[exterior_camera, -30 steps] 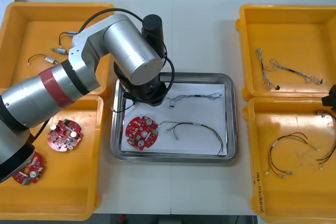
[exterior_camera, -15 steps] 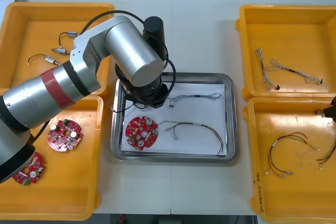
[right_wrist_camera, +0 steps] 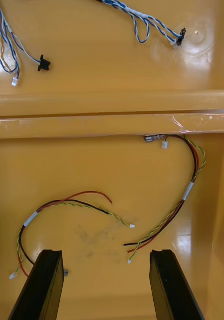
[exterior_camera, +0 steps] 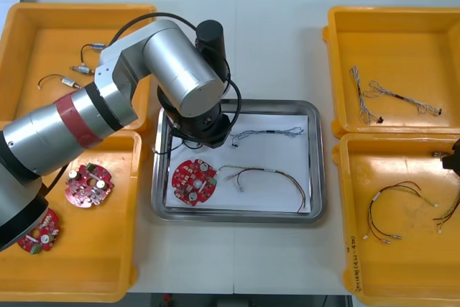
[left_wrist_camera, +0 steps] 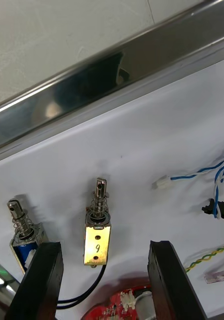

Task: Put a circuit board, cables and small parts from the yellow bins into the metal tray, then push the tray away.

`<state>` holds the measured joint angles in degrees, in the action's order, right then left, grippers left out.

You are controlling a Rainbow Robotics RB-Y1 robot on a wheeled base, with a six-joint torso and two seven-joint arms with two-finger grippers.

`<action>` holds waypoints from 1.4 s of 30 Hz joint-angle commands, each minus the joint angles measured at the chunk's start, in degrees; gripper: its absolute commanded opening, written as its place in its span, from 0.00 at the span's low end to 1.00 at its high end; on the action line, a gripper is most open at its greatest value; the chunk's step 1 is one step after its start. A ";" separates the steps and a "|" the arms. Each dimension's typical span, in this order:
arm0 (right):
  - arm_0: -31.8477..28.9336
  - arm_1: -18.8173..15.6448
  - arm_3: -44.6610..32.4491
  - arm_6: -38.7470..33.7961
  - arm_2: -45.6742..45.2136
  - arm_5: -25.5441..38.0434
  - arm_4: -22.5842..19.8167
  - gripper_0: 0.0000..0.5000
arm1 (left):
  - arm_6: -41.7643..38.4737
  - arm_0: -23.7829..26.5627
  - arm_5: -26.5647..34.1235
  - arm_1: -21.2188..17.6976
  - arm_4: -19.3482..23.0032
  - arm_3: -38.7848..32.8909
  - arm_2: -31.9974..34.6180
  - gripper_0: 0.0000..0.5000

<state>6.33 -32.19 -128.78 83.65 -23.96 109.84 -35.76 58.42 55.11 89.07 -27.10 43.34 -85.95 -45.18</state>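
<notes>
Metal tray [exterior_camera: 237, 216] at mid-counter [exterior_camera: 273, 41] now carries a circuit board [exterior_camera: 194, 181], a blue and white cable [exterior_camera: 269, 133], a red and yellow cable [exterior_camera: 277, 175] and two small metal parts [left_wrist_camera: 97, 235]. Over the last second the left arm has barely shifted, while the right hand [right_wrist_camera: 106, 255] has slid nearer, over the near right yellow bin [exterior_camera: 402, 264]. The left hand [left_wrist_camera: 104, 247] stands spread wide, one of the parts lying free between its fingers. The right hand is likewise spread and empty above loose cables [right_wrist_camera: 72, 205]. Loading looks nearly complete, with the push not yet made.
</notes>
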 commanded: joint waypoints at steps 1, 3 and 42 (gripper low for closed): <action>-0.97 0.46 -2.09 -2.09 -1.88 0.16 -0.89 1.00 | -4.01 -0.18 4.80 1.26 0.25 -4.22 6.42 1.00; -0.97 0.29 -2.09 -2.18 -1.79 0.16 -0.98 1.00 | -3.75 -0.18 6.73 1.00 0.07 -5.63 8.35 1.00; 16.96 -12.37 -3.06 -3.58 21.59 0.16 -20.23 1.00 | 14.27 -17.40 20.93 -17.55 3.68 -22.68 46.50 1.00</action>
<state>18.48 -42.49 -129.27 80.64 -8.13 109.84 -54.99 65.84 39.88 109.59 -40.76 46.07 -106.62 -2.66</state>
